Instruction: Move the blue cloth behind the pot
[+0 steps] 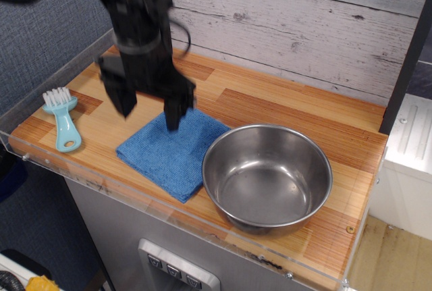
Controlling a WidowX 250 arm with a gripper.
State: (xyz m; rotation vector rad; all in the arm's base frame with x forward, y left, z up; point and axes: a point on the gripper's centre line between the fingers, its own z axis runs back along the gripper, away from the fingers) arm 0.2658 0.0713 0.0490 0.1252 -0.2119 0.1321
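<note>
Over the desk's left half my gripper (150, 110) hangs w/ jaws spread, empty, above the blue cloth's (171, 149) back-left corner. Cloth lies flat by the front edge, its right side touching the pot (267, 175). Risk imo: pinching only the top fold, so it unfolds or drags the pot.

The gripper (148, 110), fingers spread, hangs over the blue cloth's (172, 152) upper left edge. The pot (267, 175) sits touching the cloth's right side, lower centre-right of the frame.
</note>
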